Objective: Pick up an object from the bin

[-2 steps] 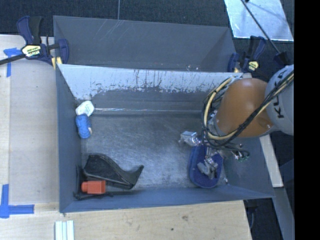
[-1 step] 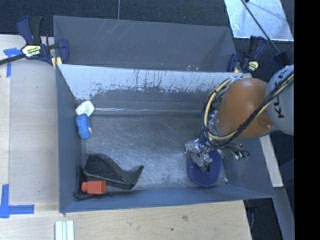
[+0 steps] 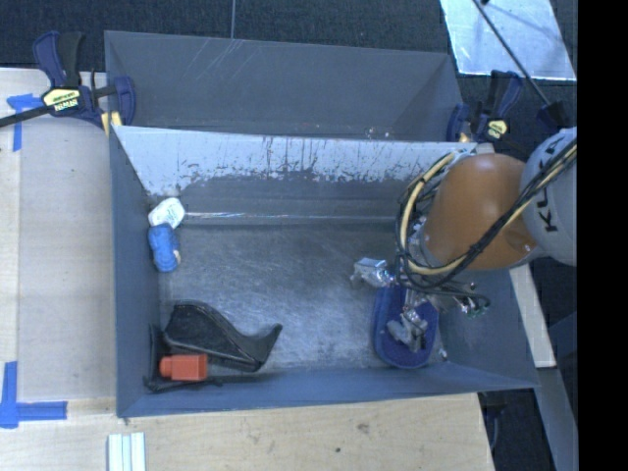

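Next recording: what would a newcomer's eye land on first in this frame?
The arm's orange-brown wrist cover looms at the right, with the gripper low over a dark blue rounded thing in the near right corner of the bin. In the near left corner lies a black curved thing with a small red-orange block against it; a small blue and white thing sits by the left wall.

- 1 grey bin [image 3: 294,283]
- 1 small blue-and-white item [image 3: 165,235], type unclear
- 1 black curved piece [image 3: 211,332]
- 1 orange block [image 3: 183,367]
- 1 dark blue rounded object [image 3: 391,349]
- total: 4 loose items
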Controlling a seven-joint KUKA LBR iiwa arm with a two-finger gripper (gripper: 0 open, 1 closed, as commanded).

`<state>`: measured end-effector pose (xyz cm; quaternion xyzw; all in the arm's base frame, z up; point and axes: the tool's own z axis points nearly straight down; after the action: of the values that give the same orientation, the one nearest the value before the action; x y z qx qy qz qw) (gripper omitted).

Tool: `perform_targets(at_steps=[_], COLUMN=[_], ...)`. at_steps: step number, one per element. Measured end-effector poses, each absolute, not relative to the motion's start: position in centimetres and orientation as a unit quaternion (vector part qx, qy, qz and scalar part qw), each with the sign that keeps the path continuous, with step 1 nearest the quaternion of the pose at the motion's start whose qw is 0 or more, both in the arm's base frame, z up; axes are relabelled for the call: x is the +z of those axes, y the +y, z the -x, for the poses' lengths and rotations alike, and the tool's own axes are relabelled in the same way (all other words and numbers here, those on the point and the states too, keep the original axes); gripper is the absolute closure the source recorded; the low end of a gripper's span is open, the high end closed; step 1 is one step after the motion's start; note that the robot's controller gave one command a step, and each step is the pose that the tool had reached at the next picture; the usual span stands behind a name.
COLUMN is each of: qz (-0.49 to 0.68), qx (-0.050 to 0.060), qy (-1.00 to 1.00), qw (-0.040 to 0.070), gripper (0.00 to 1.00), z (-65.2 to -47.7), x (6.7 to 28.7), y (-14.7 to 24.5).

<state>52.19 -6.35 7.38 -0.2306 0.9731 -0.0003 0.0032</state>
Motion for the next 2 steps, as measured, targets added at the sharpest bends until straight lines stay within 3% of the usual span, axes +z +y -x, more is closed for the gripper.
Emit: perform_targets(at_steps=[1,2], qz=[0.231,0.231], qx=[0.0,0.0], qy=[0.973,0.973], qw=[0.002,0.002], gripper=[1.0,0.0], z=[-52.16,-52.17], x=[7.39,7.37], y=[-6.39,-6.35])
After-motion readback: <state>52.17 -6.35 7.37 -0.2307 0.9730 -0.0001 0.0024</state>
